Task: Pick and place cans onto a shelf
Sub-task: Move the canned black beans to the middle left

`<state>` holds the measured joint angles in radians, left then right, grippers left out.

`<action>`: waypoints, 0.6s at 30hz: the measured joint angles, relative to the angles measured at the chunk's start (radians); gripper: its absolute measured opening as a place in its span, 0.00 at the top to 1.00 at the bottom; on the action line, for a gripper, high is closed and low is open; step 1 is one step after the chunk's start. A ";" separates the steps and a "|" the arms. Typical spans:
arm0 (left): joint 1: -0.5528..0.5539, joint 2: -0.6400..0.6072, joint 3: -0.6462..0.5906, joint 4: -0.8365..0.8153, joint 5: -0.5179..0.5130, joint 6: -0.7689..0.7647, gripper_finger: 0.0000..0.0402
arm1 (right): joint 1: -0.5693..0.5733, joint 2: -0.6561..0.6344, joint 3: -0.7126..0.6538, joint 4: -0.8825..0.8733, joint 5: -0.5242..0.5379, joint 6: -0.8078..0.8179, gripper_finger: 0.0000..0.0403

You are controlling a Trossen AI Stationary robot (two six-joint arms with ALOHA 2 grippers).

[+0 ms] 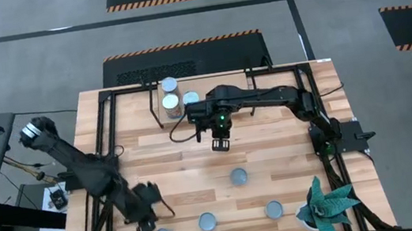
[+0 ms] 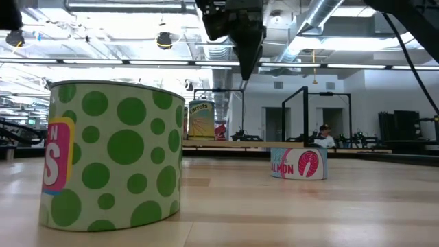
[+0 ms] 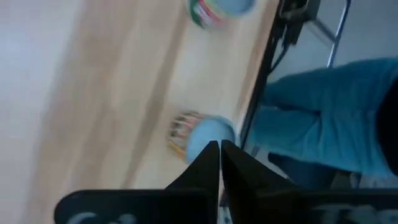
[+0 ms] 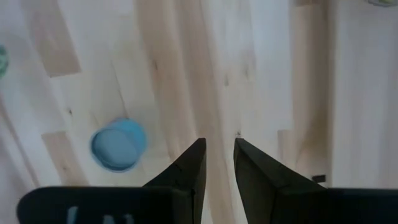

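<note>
Three cans point(image 1: 169, 86) stand on the shelf point(image 1: 157, 92) at the table's far side. Several more cans stand on the table: one in the middle point(image 1: 238, 177) and three near the front edge point(image 1: 208, 223). My right gripper point(image 1: 220, 141) hangs above the bare table between the shelf and the middle can, its fingers point(image 4: 219, 149) a little apart and empty. That can also shows in the right wrist view point(image 4: 118, 144). My left gripper point(image 1: 145, 227) is well above the table at the front left, shut and empty point(image 3: 219, 149), just short of the front-left can point(image 3: 208, 134).
A green spiky plant point(image 1: 325, 203) stands at the front right corner. A black frame point(image 1: 103, 121) runs along the table's edges. In the low view a green-dotted can point(image 2: 113, 158) stands close by and a salmon can point(image 2: 298, 163) farther off. A person's blue sleeve point(image 3: 336, 118) shows beyond the table's edge.
</note>
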<state>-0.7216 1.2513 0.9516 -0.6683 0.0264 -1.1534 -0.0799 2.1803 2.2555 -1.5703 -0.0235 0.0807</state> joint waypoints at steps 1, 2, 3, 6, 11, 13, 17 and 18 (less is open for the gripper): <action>-0.015 0.040 0.024 0.004 0.004 -0.013 1.00 | 0.009 0.000 0.000 -0.001 0.000 -0.003 0.73; -0.028 0.077 0.045 0.004 0.008 -0.027 1.00 | 0.018 0.000 0.000 -0.001 -0.001 -0.006 0.73; -0.040 0.119 0.066 0.002 0.019 -0.037 1.00 | 0.029 0.000 0.000 0.000 -0.001 -0.007 0.73; -0.075 0.243 0.105 0.005 0.082 -0.060 1.00 | 0.059 0.000 0.000 0.000 -0.002 -0.009 0.73; -0.126 0.388 0.157 0.011 0.063 -0.089 1.00 | 0.103 0.000 0.000 0.000 -0.001 -0.021 0.73; -0.121 0.416 0.169 0.017 0.040 -0.095 1.00 | 0.116 0.000 0.000 -0.001 -0.003 -0.025 0.73; -0.096 0.444 0.170 -0.002 0.036 -0.061 1.00 | 0.135 0.000 0.000 0.000 -0.004 -0.021 0.73; -0.090 0.450 0.169 -0.014 0.036 -0.042 1.00 | 0.139 0.000 0.000 -0.001 -0.002 -0.021 0.73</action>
<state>-0.8115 1.7012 1.1203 -0.6826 0.0620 -1.1958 0.0589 2.1803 2.2555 -1.5710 -0.0257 0.0597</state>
